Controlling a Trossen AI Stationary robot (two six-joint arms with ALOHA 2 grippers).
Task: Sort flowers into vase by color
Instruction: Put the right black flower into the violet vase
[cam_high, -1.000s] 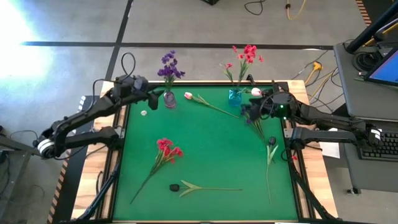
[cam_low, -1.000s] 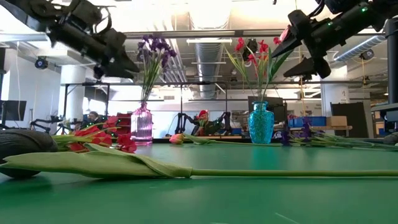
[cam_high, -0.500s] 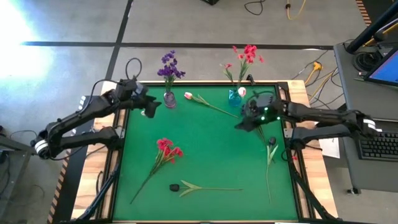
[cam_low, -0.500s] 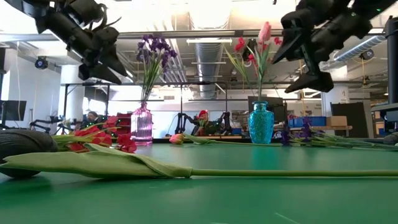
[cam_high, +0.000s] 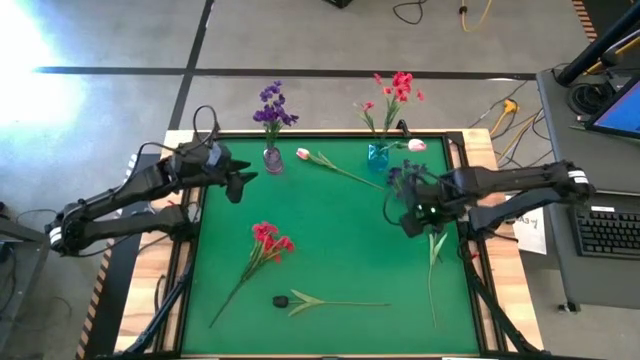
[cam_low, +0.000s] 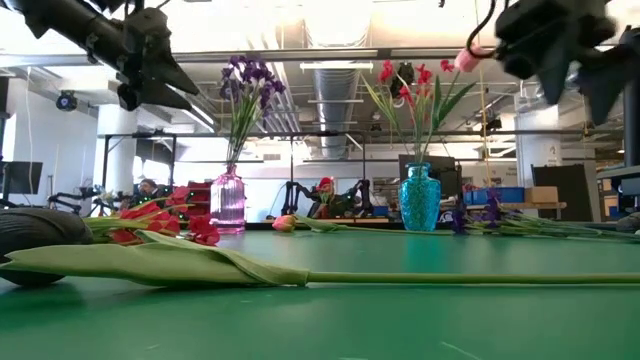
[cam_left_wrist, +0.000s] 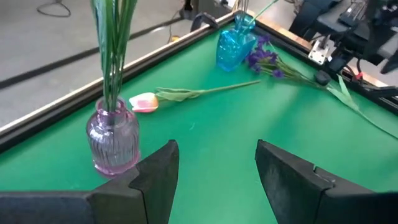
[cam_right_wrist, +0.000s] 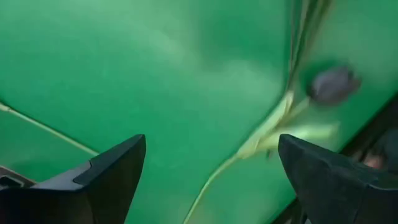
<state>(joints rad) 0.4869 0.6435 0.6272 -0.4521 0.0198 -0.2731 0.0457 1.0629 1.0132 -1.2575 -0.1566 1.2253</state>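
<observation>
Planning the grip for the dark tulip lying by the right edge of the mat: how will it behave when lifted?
The dark tulip has a long thin stem, so it would probably sag if gripped at one end. It looks light. Its leaves lie splayed on the green mat and may drag as it rises.

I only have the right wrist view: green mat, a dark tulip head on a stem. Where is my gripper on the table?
Observer: The right gripper hangs open over the mat's right side, beside the dark tulip.
Operator: What's in the blue vase?
Observer: The blue vase holds red flowers and a pink tulip.
Operator: And the left arm?
Observer: The left gripper hangs open near the pink vase, which holds purple flowers.
</observation>
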